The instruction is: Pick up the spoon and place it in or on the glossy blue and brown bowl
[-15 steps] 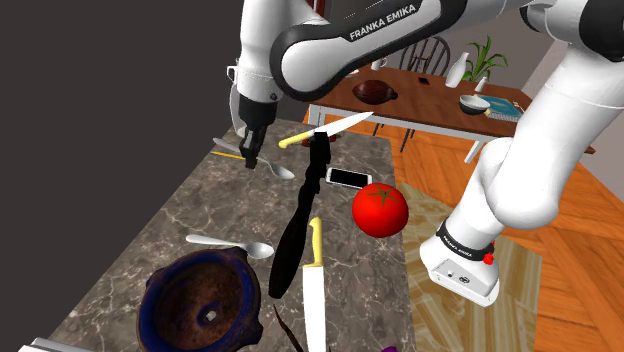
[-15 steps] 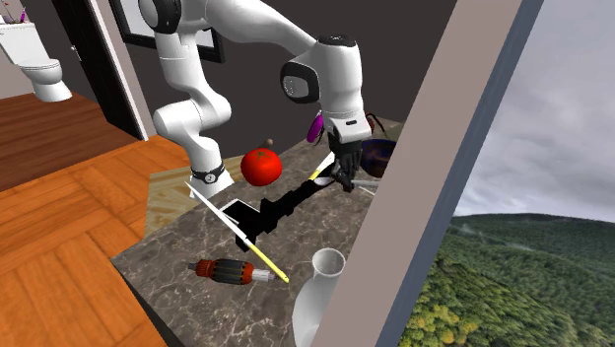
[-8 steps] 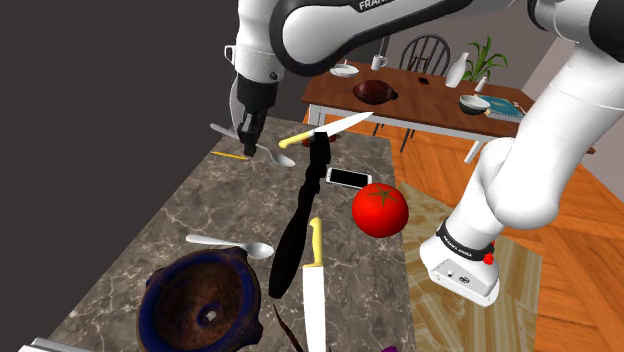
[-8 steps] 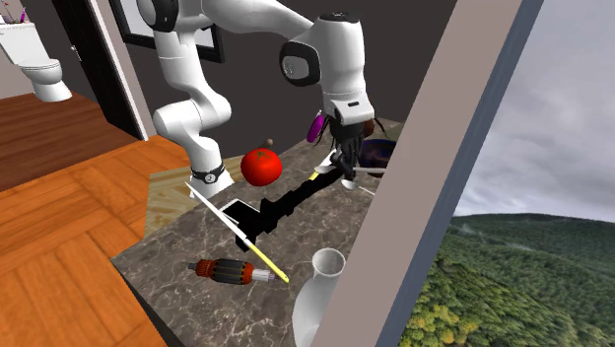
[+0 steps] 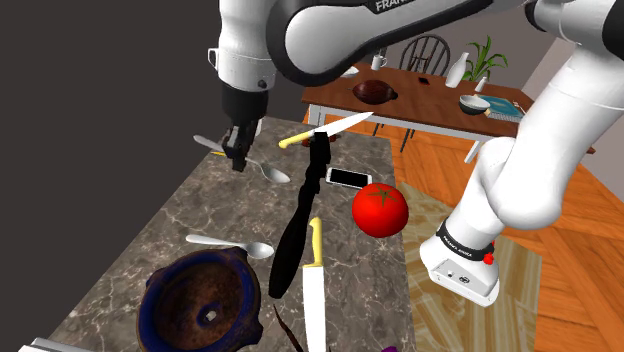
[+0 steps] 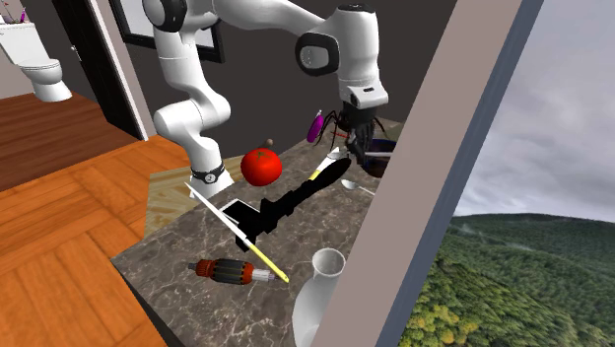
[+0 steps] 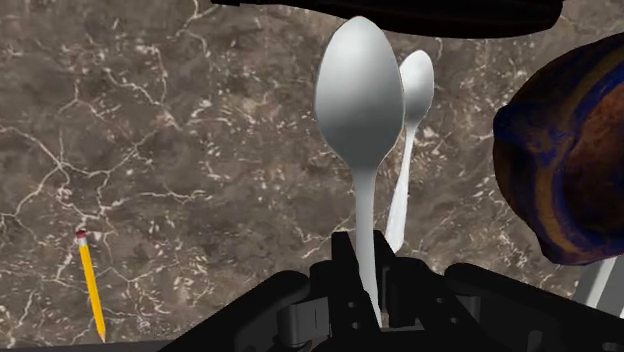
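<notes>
My gripper [image 5: 237, 152] hangs above the far end of the dark marble counter [image 5: 130, 250], shut on the handle of a grey spoon [image 5: 272, 173]. In the wrist view the spoon [image 7: 358, 90] stands out between the fingers [image 7: 343, 262], lifted off the counter. A second grey spoon [image 5: 230, 243] [image 7: 410, 120] lies on the counter beside the glossy blue and brown bowl [image 5: 200, 300] [image 7: 565, 150]. That bowl sits at the counter's near end in the shoulder view. In the second exterior view the gripper [image 6: 357, 148] hovers just in front of the bowl [image 6: 382, 156].
A long black object [image 5: 300, 220], a yellow-handled knife [image 5: 313, 285], a red tomato [image 5: 379, 209], a phone [image 5: 348, 177] and a second knife [image 5: 325, 128] lie toward the shoulder view's right. A yellow pencil [image 7: 90, 290] lies under the hand. A white vase [image 6: 315, 296] stands at the counter's corner.
The gripper has lifted the spoon off the counter, risen, turned at the wrist and shifted toward the shoulder view's left; in the second exterior view it moved right, toward the bowl.
</notes>
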`<state>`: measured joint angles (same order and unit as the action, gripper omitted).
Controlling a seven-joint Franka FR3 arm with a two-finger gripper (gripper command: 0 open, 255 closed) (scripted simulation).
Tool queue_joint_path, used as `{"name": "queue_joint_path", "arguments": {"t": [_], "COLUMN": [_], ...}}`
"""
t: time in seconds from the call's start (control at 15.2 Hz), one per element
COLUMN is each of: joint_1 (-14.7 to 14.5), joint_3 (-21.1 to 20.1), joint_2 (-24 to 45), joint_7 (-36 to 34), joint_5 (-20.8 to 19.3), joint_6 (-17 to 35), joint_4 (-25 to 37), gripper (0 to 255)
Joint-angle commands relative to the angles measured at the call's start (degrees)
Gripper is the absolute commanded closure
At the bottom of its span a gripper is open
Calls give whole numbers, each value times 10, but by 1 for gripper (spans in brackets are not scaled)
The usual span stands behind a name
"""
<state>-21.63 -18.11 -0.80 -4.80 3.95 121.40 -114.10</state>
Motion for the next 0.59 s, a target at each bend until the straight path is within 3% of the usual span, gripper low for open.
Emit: {"name": "queue_joint_path", "arguments": {"t": [0.0, 0.53], "joint_1": [-13, -71], "joint_3": [-13, -65], "joint_2": [5, 54], "joint_7": [-29, -157], "joint_5": [-6, -48], "joint_6": [3, 2], "joint_4": [3, 53], "gripper": [255, 255]}}
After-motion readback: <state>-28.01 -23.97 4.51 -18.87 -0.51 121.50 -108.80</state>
